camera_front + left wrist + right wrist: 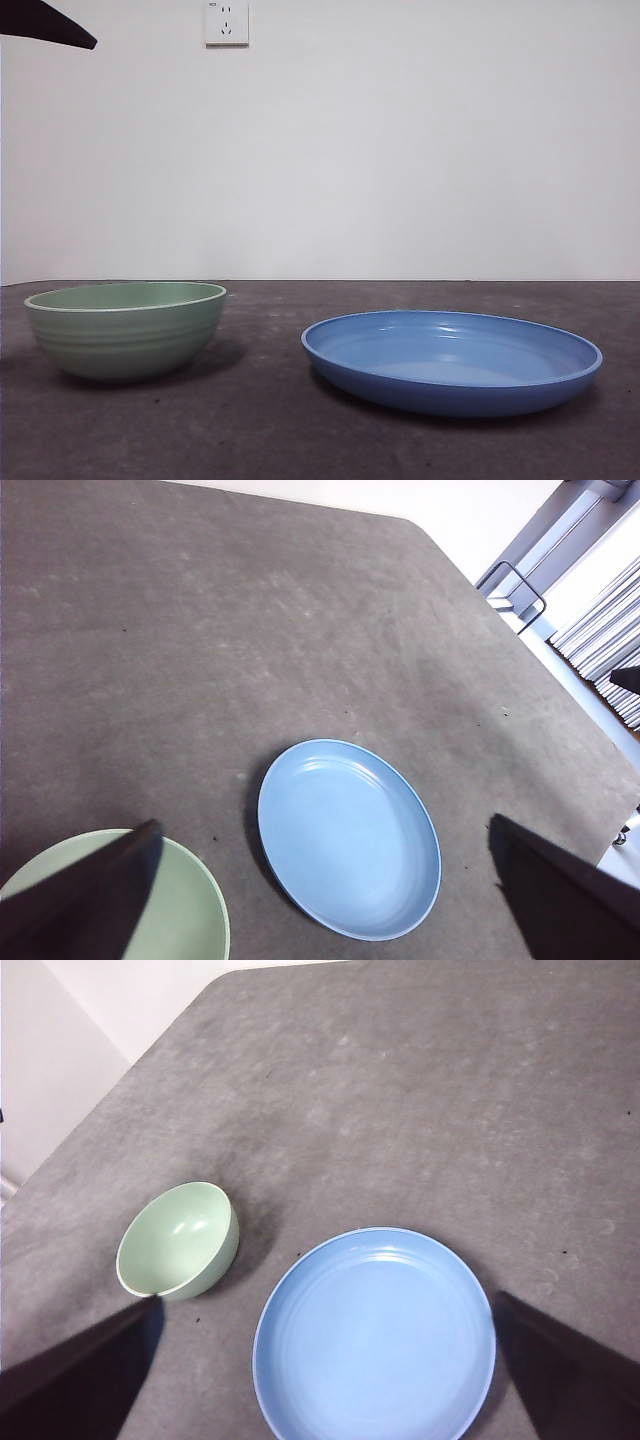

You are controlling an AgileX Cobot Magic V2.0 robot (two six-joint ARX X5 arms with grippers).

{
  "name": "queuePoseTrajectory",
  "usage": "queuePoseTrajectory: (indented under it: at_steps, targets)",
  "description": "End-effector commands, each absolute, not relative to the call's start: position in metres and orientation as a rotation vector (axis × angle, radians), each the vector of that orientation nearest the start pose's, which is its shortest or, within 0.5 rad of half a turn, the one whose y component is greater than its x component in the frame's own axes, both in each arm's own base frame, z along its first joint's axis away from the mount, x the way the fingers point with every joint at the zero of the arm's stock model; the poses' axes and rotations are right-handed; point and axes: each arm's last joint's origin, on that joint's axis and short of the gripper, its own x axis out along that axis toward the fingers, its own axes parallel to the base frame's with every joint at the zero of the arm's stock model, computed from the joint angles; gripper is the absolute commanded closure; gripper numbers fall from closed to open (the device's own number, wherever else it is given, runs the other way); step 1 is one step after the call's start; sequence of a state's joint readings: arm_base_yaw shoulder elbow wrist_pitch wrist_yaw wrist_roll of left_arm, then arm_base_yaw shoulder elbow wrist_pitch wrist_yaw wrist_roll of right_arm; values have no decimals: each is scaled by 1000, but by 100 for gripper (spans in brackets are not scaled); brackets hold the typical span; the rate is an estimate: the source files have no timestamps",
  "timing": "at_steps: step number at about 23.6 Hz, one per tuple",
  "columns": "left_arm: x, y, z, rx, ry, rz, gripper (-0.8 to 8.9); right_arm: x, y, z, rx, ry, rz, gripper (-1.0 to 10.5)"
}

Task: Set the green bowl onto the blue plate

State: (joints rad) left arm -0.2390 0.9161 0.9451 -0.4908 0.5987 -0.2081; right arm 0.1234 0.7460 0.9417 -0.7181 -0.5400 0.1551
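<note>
Black jaws of the left gripper (pixel 325 900) stood wide apart, holding nothing, high above the table with one jaw over the green bowl's rim in its own view. The right gripper (pixel 325 1370) was equally wide and empty, raised above the blue plate (pixel 374 1334). In the front view only a dark tip (pixel 45 25) showed at eleven o'clock. The table (pixel 300 440) was a dark grey, matte surface before a white wall carrying one socket (pixel 227 22). One green bowl (pixel 126 328) stood upright at about eight o'clock in the front view; one blue plate lay at four o'clock, apart from it, empty.
</note>
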Motion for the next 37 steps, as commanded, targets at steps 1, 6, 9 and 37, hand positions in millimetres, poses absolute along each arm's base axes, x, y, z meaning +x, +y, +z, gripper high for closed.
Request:
queuePoseTrajectory:
  at_steps: [1,6,9,37]
  targets:
    - [176,-60,344,-262,539,-783,250,132,32,349,240,545,619,349]
    - [175,-58,338,-225,586,-705,253,132,32,349,239,544,619,349]
    - [177,-56,330,-173,641,-595,255,132,32,349,240,545,619,349]
    - [279,-73,191,-53,1214,-269,328,132,32,349,241,545,629,349]
